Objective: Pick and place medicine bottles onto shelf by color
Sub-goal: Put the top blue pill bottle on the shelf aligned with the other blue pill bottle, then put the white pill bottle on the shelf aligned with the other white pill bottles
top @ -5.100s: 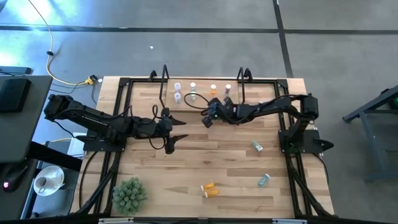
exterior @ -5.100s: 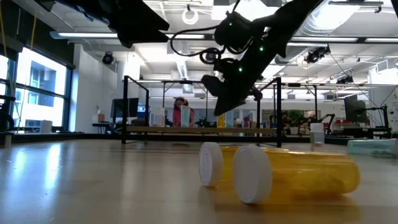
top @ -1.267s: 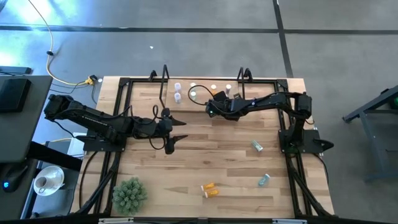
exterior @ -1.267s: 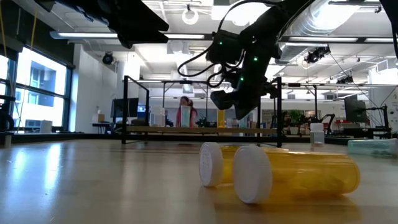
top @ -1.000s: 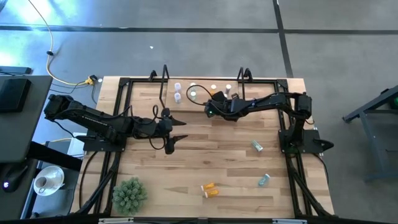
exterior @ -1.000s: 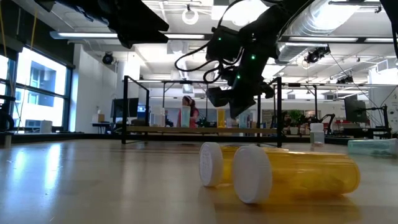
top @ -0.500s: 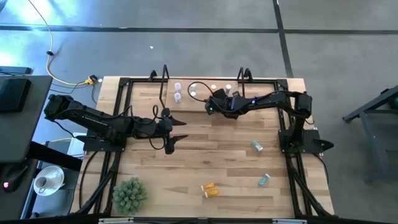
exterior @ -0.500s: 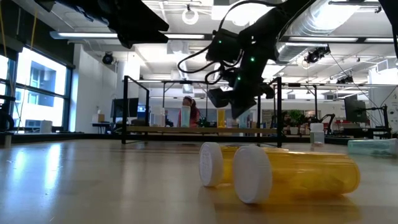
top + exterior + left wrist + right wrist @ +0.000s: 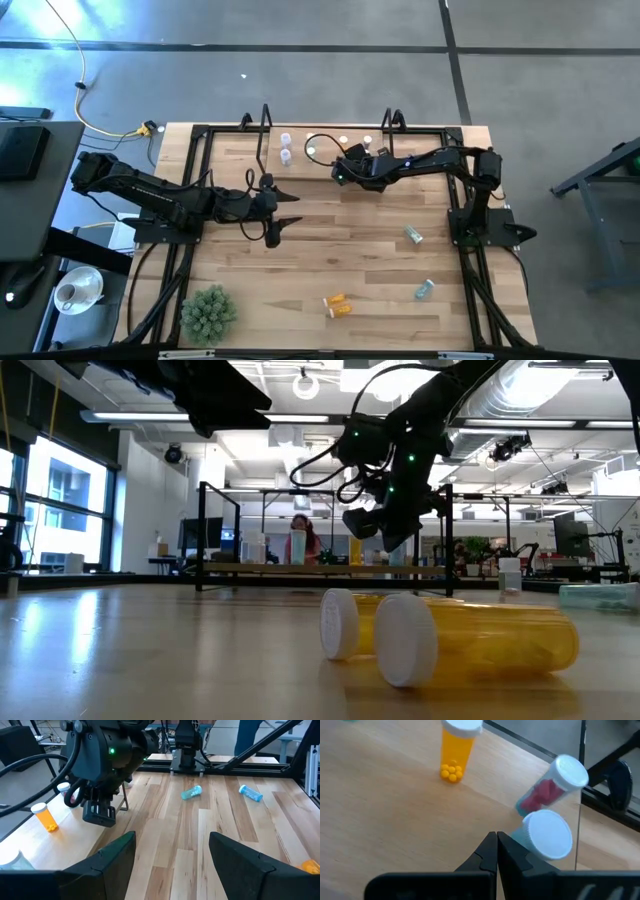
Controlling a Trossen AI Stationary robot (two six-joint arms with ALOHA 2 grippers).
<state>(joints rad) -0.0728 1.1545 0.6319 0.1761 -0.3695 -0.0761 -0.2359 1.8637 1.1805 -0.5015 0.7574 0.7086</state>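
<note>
Nearest the front edge of the table, two orange bottles lie on their sides, with two teal bottles lying farther right; all unsorted. Mid-table, the left end effector waits, fingers spread, empty. At the far edge, the right end effector has drifted slightly rightward over the last second, fingers pressed together on nothing, just before the shelf, where several bottles now stand. Likely one placement is finished, four remaining.

At about seven o'clock on your wooden tabletop sits a green spiky plant ball. Off the table at eight o'clock you have a white cup. A yellow cable runs at ten o'clock.
</note>
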